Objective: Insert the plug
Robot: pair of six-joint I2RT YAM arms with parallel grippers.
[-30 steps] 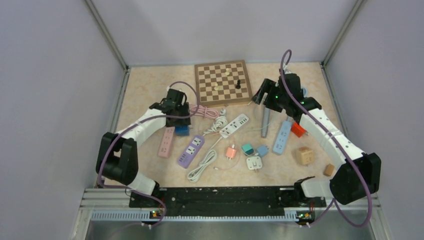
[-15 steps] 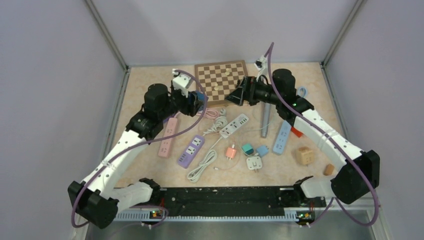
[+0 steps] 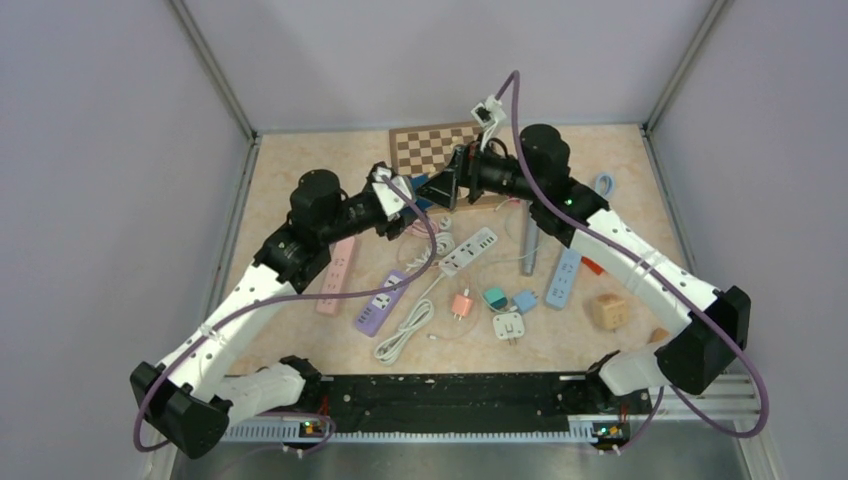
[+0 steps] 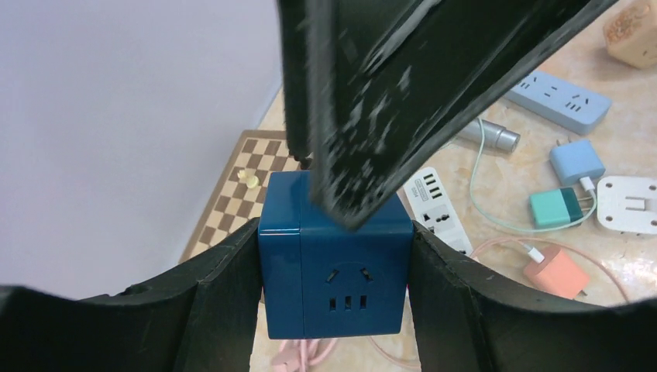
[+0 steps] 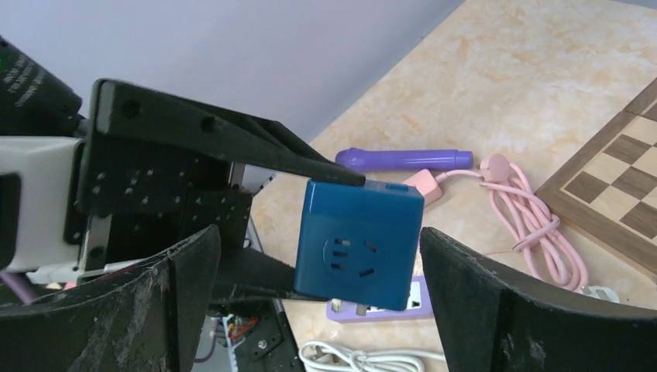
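Raised clear of the table (image 3: 290, 165) near the chessboard (image 3: 425, 145), a blue cube plug (image 4: 335, 275) is clamped between the left arm's fingers (image 4: 225, 302). Its socket face is turned toward the right arm. The right arm's fingers (image 5: 480, 310) are spread wide and empty, one reaching over the cube, seemingly for a handover. The plug is held; the pink charger (image 3: 461, 304) lies on the table.

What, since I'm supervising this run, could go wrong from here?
1. The right gripper, open and empty, is very close to the left gripper; the arms could collide.
2. The cube is pinched in midair by two sides only; a knock may twist or drop it.
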